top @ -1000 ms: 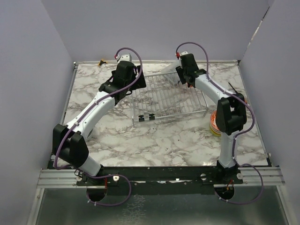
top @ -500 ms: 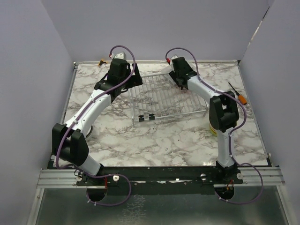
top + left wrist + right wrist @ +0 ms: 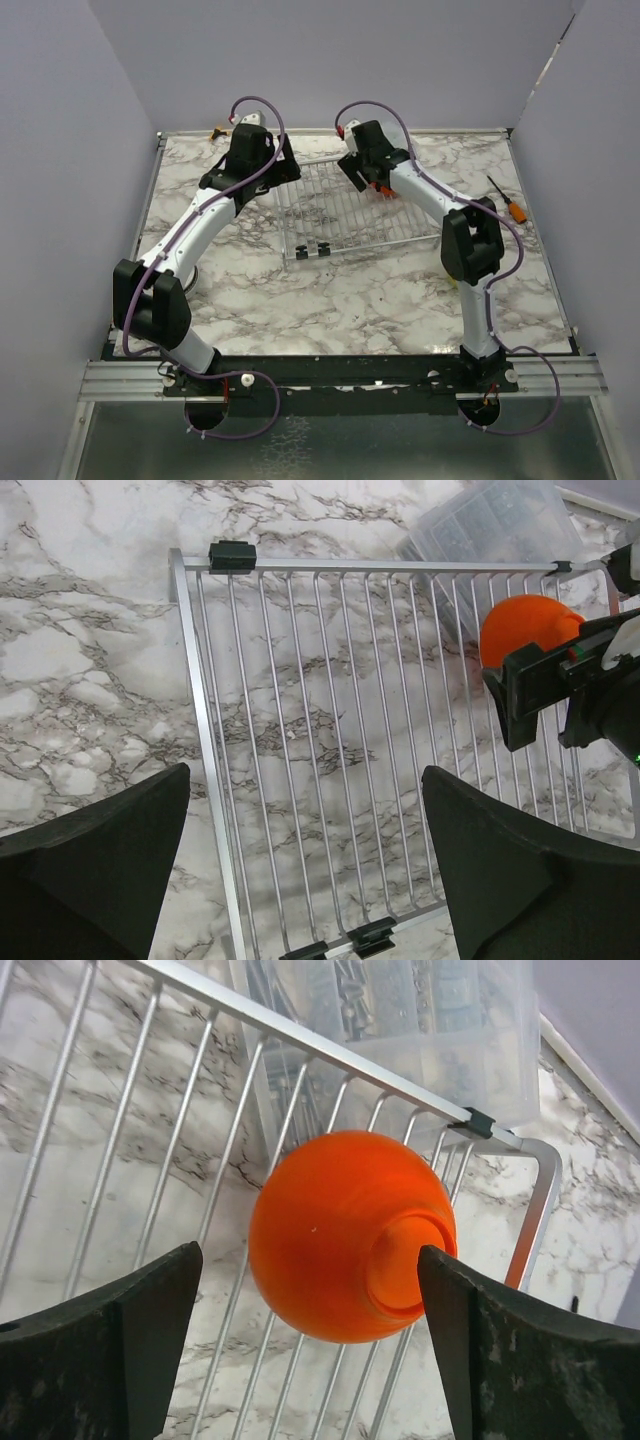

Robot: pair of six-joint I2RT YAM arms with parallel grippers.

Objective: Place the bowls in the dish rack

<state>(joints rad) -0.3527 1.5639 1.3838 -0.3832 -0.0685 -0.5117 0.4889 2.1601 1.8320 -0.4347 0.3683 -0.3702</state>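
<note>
Bowl check: orange bowl (image 3: 345, 1235) lies tipped on dish rack (image 3: 340, 1055) at its far right corner, foot ring toward one finger, contact unclear. Right gripper (image 3: 310, 1255) straddles it, jaws wide, gripping nothing. Left gripper (image 3: 305, 780) over rack's left half, jaws fully spread, empty. Right arm nearer. Other bowls mostly hidden.

A bright orange bowl (image 3: 340, 1230) stands out against the silver wires of the dish rack (image 3: 205, 750), whose corner clips are black. The table (image 3: 330, 290) is white marble veined with grey. At far right, a screwdriver (image 3: 516, 211) shows an orange handle. The white arms (image 3: 200, 225) have black joints and purple cables (image 3: 262, 100). The walls (image 3: 330, 60) are pale lavender.
</note>
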